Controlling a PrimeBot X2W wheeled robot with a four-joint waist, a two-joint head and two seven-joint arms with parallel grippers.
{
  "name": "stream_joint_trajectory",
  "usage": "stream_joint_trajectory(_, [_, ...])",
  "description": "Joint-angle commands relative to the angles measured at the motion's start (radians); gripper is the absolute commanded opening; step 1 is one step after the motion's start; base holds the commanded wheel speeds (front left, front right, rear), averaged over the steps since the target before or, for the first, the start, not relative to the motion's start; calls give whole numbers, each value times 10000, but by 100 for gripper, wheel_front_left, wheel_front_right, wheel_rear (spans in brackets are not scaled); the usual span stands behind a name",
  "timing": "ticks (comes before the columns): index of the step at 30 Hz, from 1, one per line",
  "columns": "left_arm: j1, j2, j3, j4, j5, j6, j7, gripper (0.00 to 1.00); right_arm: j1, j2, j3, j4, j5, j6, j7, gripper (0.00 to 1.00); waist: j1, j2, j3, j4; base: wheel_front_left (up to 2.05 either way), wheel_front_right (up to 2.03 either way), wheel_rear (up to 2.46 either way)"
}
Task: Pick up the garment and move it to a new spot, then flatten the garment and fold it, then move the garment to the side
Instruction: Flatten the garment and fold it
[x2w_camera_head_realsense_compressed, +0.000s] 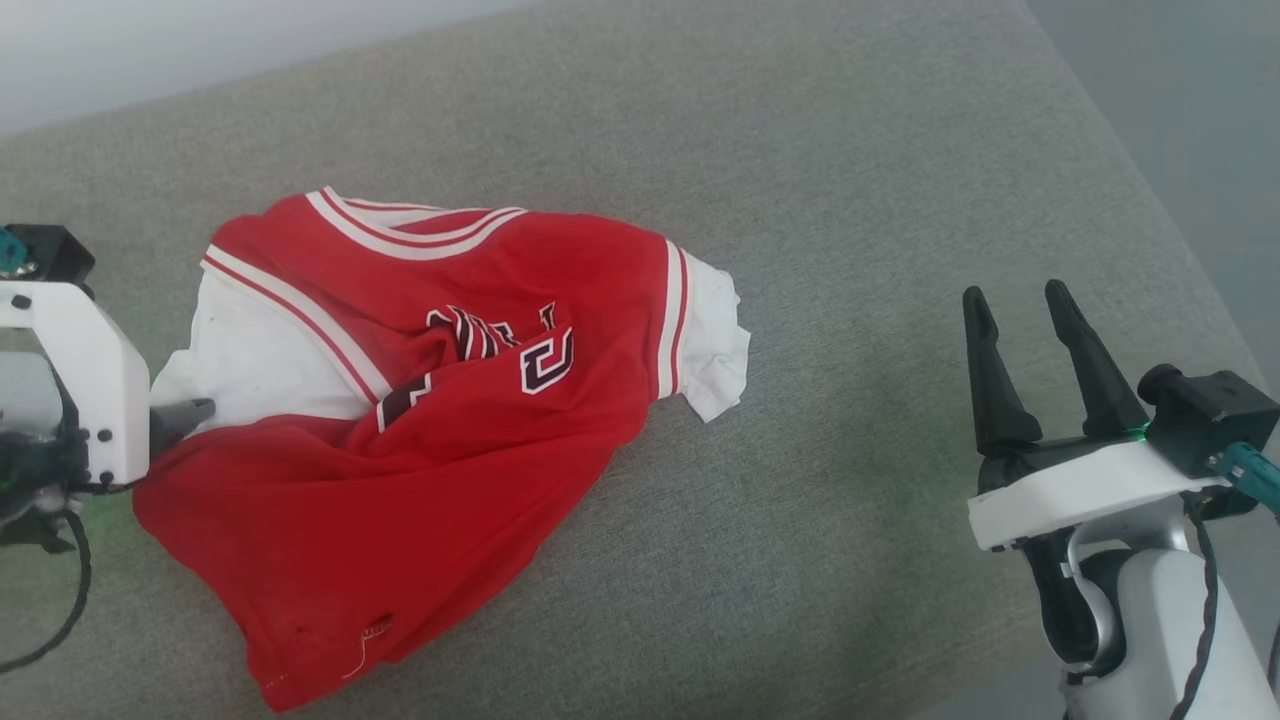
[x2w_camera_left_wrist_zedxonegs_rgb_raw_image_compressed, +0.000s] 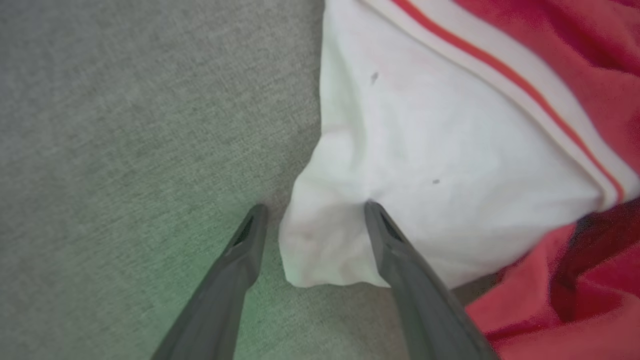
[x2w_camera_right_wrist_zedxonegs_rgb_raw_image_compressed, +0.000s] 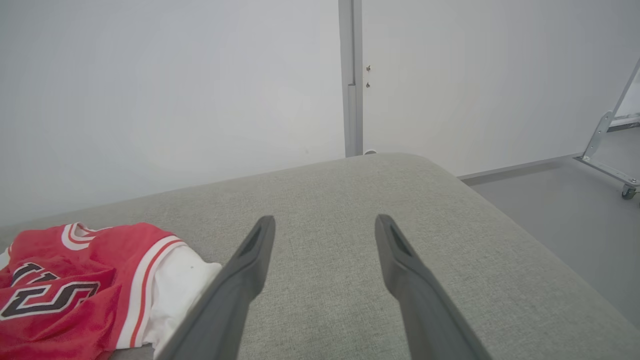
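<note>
1. Right gripper (x2w_camera_head_realsense_compressed: 1017, 292), at the near right, hovers over the bare grey cushion (x2w_camera_head_realsense_compressed: 850, 200), jaws released and empty.
2. Red-and-white shirt (x2w_camera_head_realsense_compressed: 420, 440) lies crumpled at the left; its dark lettering (x2w_camera_head_realsense_compressed: 548, 362) is creased, only a "2" legible.
3. Left gripper (x2w_camera_left_wrist_zedxonegs_rgb_raw_image_compressed: 312, 210) sits low, jaws spread astride a corner of the white sleeve (x2w_camera_left_wrist_zedxonegs_rgb_raw_image_compressed: 425, 150).
4. White wall (x2w_camera_right_wrist_zedxonegs_rgb_raw_image_compressed: 150, 100) stands at the far side.

Worktop (x2w_camera_head_realsense_compressed: 860, 200): padded, covered in grey woven fabric, corners rounded; it runs across most of the head view. Faint green cast on the weave at lower centre of the left wrist view. Grey smooth floor (x2w_camera_right_wrist_zedxonegs_rgb_raw_image_compressed: 550, 210) at the right of the right wrist view, also at upper right of the head view. White wall panels (x2w_camera_right_wrist_zedxonegs_rgb_raw_image_compressed: 150, 100) behind, split by a vertical grey strip (x2w_camera_right_wrist_zedxonegs_rgb_raw_image_compressed: 350, 75) at top centre. Metal frame leg (x2w_camera_right_wrist_zedxonegs_rgb_raw_image_compressed: 607, 145) on a caster (x2w_camera_right_wrist_zedxonegs_rgb_raw_image_compressed: 627, 191) at the right edge. Light even, diffuse.
</note>
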Motion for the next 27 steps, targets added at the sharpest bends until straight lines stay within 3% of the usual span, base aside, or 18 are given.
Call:
stream_joint_trajectory(1, [-152, -20, -125, 132, 124, 103, 244, 100, -158, 12, 50, 92, 101, -7, -97, 100, 0, 0, 164, 24, 0, 0, 0])
stream_joint_trajectory(9, [-185, -399, -560, 988, 308, -15, 445, 100, -500, 13, 327, 243, 383, -7, -250, 100, 0, 0, 495, 81, 0, 0, 0])
stream_joint_trajectory(10, [-124, -488, -709, 1067, 229, -261, 667, 8, -540, 10, 337, 278, 458, -7, -306, 100, 0, 0, 523, 96, 0, 0, 0])
stream_joint_trajectory(11, [-112, -548, -741, 1193, 149, -289, 738, 0, -576, 10, 317, 313, 430, -7, -322, 100, 0, 0, 546, 129, 0, 0, 0])
stream_joint_trajectory(17, [-406, -654, -362, 1304, -43, -456, 267, 0, -655, 7, -8, 425, 216, -7, -360, 100, 0, 0, 501, 570, 0, 0, 0])
stream_joint_trajectory(27, [-211, 216, 531, 283, -281, -231, -765, 0, -632, 6, -619, 240, -261, -7, 120, 100, 0, 0, 63, 1700, 0, 0, 0])
